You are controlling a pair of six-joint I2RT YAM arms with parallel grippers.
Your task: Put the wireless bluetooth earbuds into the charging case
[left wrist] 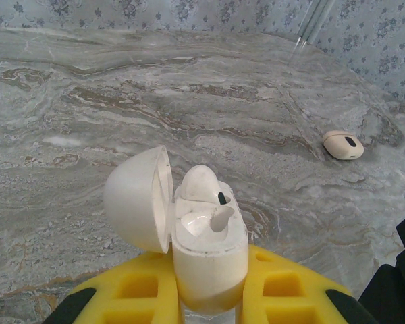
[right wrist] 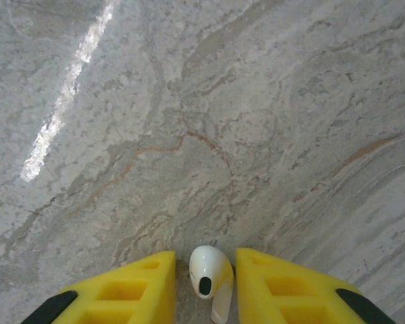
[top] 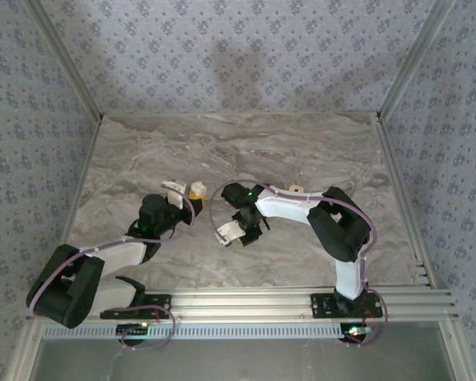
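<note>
My left claw (left wrist: 212,287) grasps the open case (left wrist: 206,233) upright for loading; right claw (right wrist: 206,260) straddles an earbud (right wrist: 209,271); whether grasped, I cannot tell.

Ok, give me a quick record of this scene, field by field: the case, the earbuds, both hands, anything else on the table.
charging case: white, lid hinged open
seated earbud: in one slot of the case; second slot looks empty
loose earbud: white, on the marble table
left hand: shut on the charging case
right hand: fingers close on either side of the loose earbud; firm grip unclear
small tan object: on the table, apart from the case
</note>
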